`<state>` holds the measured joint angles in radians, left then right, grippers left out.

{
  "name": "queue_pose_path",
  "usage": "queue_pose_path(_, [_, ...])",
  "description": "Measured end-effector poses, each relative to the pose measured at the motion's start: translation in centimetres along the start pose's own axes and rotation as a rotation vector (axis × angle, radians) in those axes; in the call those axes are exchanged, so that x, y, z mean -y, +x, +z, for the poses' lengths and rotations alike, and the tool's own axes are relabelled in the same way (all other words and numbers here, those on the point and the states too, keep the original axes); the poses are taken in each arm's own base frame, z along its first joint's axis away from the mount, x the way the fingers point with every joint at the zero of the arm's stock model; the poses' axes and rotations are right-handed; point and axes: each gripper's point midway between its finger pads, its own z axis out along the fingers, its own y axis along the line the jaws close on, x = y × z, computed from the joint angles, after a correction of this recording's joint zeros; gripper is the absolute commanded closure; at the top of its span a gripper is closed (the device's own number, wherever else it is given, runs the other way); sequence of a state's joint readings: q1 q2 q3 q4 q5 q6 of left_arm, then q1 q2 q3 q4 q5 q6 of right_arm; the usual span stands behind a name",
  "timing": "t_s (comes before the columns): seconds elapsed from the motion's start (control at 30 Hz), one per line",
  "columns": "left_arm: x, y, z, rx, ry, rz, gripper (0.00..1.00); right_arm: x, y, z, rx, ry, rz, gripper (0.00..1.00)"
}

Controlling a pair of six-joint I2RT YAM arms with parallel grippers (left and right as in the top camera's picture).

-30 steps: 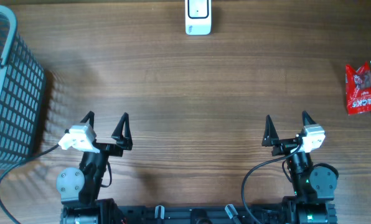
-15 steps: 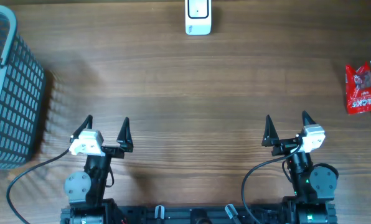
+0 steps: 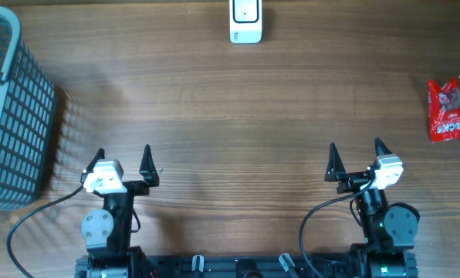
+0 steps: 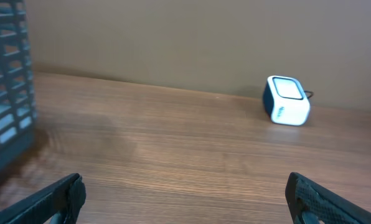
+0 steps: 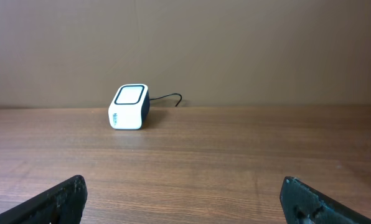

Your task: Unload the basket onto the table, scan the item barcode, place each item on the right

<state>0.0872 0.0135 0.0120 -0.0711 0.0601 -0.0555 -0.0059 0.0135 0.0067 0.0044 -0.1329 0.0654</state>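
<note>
Snack packet (image 3: 446, 112) unmoved, left arm (image 3: 108, 207) shifted slightly leftward, jaws wide apart

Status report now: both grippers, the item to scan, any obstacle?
Left gripper open, empty. Right gripper open, empty. Red snack packet untouched, far right; scanner at far edge. Nothing between them.
</note>
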Motion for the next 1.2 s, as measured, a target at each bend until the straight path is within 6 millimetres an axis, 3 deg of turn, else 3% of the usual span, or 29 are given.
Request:
queue_pose_path(0.4, [-0.65, 0.0, -0.01, -0.001, -0.038, 0.103, 0.0, 0.0, 0.0, 0.0, 0.0, 0.0, 0.0, 0.0])
queue_pose_path(1.2, [-0.71, 0.0, -0.01, -0.001, -0.041, 0.107, 0.0, 0.0, 0.0, 0.0, 0.0, 0.0, 0.0, 0.0])
